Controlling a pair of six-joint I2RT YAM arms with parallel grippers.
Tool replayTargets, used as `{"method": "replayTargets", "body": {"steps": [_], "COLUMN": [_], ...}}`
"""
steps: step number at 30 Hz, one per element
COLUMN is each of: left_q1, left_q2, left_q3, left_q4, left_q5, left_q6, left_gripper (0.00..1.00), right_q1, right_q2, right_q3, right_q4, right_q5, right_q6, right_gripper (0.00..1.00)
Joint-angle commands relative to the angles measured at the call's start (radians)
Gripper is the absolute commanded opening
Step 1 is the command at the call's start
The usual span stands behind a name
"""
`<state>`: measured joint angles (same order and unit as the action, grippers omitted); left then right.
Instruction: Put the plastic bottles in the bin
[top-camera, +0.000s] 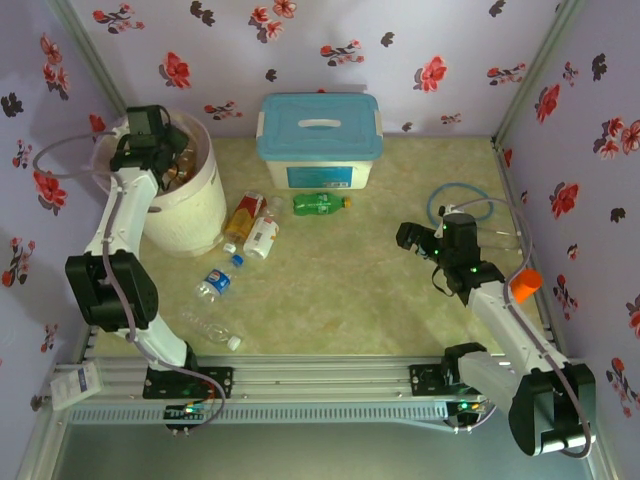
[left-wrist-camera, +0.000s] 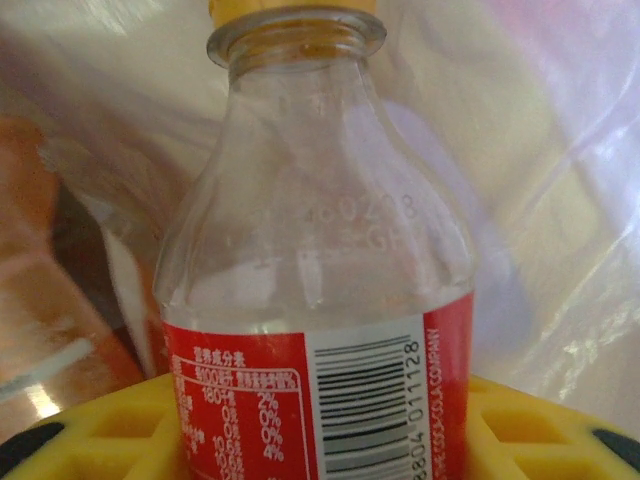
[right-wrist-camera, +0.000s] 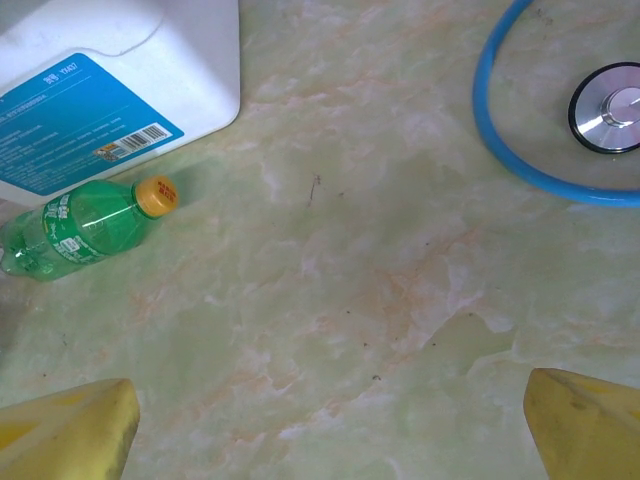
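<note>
Over the bin (top-camera: 196, 215) at upper left, the left fingers (left-wrist-camera: 100, 432) gripped a clear bottle (left-wrist-camera: 320, 250); the right fingers (right-wrist-camera: 70, 430) stood open. Several bottles (top-camera: 262, 235) lay on the bench (top-camera: 360, 300), unbinned.

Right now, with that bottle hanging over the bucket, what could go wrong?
The left gripper holds the red-label bottle over the middle of the bin; released there it might catch the liner or bounce out. The green bottle lies right beside the white box, leaving fingers little room on that side. The blue tube by the open right gripper could snag.
</note>
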<state>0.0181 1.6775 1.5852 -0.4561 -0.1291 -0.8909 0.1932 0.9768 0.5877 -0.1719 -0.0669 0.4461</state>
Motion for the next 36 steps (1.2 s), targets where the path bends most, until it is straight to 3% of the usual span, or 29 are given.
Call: {"method": "replayTargets", "body": {"steps": [1, 3, 9, 12, 22, 26, 30, 36], "left_q1": [-0.004, -0.004, -0.007, -0.012, -0.016, -0.048, -0.182, -0.435], "left_q2": [0.044, 0.02, -0.035, -0.049, -0.141, -0.182, -0.164, -0.083], "left_q3": [-0.041, -0.038, 0.043, 0.098, 0.185, 0.242, 0.384, 0.452], "left_q4": [-0.088, -0.071, -0.099, -0.137, -0.196, -0.231, -0.363, -0.455], "left_q5": [-0.05, -0.05, -0.056, -0.052, -0.055, -0.072, -0.092, -0.087], "left_q6": [0.04, 0.069, 0.188, 0.248, 0.353, 0.464, 0.677, 0.961], "left_gripper": [0.19, 0.38, 0.8, 0.92, 0.95, 0.94, 0.96, 0.95], "right_q1": [-0.006, -0.007, -0.006, -0.006, -0.006, -0.006, -0.006, -0.006], "right_q2": [0.001, 0.0, 0.008, 0.01, 0.002, -0.004, -0.007, -0.017], "right_q3": [-0.002, 0.0, 0.0, -0.002, 0.0, 0.0, 0.002, 0.011], "right_q4": [0.019, 0.015, 0.026, 0.029, 0.025, 0.02, 0.016, 0.003], "right_q5": [0.016, 0.016, 0.007, 0.003, 0.002, 0.005, 0.012, 0.017], "right_q6": [-0.01, -0.012, -0.006, -0.003, -0.002, -0.005, -0.007, -0.012], "right_gripper": [0.99, 0.99, 0.99, 0.99, 0.99, 0.99, 0.99, 0.99]}}
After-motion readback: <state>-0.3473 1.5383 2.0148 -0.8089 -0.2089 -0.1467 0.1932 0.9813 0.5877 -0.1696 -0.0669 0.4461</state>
